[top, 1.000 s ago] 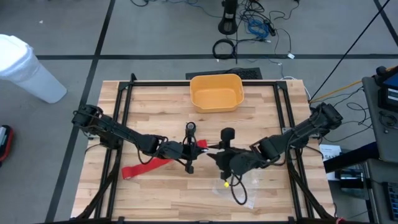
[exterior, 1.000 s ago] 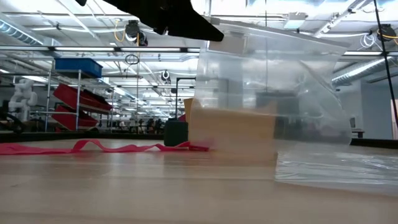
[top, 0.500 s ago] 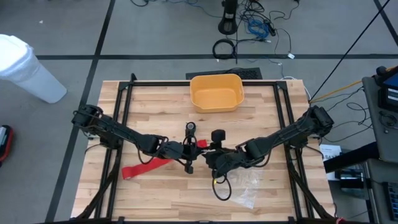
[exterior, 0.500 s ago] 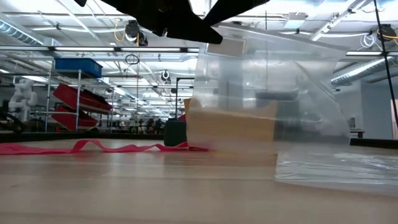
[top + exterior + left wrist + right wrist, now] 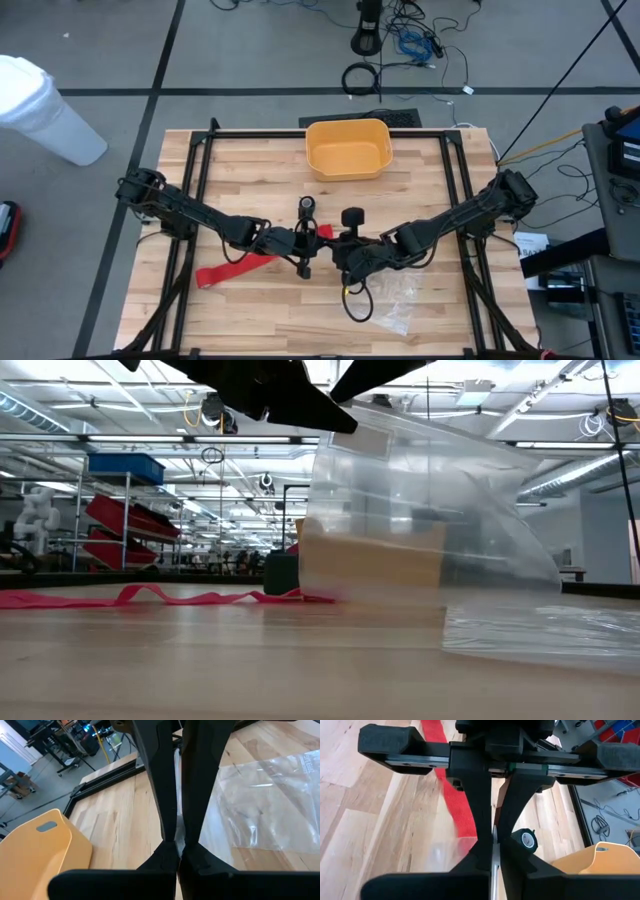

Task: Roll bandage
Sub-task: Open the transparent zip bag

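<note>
The red bandage lies as a flat, wavy strip on the wooden table. It runs from the left front toward the middle, ending beside the bag. No gripper touches it. A clear plastic bag hangs above the table, and another lies flat on the wood. My left gripper and my right gripper meet tip to tip above the table's middle. Both are shut on the bag's top. My left gripper pinches the bag's thin top edge between its two shut fingers, slanting down from the table's left. The bag hangs below. My right gripper pinches the same top edge, slanting down from the table's right, facing the left gripper's fingertips.
A yellow bin stands at the table's far middle. Black frame rails run along the table's left and right sides. Another clear bag lies flat on the near right of the wood.
My right gripper has gone down and toward the table's left, up to my left gripper's fingertips and the bag's top. In the low view the bag's top edge still slopes down to the right from the held corner.
</note>
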Robot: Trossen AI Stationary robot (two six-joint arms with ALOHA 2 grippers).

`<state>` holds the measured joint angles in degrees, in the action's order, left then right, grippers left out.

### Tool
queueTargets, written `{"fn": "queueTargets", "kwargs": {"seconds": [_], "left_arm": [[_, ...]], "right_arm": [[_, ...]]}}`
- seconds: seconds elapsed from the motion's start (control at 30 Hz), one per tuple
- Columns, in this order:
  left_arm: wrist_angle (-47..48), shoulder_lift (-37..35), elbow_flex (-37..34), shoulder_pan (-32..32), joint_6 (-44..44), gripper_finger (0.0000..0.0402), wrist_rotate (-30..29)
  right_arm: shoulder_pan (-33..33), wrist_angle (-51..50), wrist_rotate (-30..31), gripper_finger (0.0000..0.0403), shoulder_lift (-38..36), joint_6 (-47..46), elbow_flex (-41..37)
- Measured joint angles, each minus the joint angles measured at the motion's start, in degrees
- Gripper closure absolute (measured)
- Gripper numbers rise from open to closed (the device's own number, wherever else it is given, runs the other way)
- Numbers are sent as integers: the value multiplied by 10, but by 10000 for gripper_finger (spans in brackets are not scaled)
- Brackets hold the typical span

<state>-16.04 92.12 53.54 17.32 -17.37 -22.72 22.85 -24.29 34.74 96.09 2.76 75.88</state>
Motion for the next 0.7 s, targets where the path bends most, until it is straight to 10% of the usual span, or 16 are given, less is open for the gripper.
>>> {"fn": "queueTargets", "kwargs": {"seconds": [0.7], "left_arm": [[-23,1,-1,15,-29,401,3]], "right_arm": [[1,-126,-2,400,-3,-95,0]]}}
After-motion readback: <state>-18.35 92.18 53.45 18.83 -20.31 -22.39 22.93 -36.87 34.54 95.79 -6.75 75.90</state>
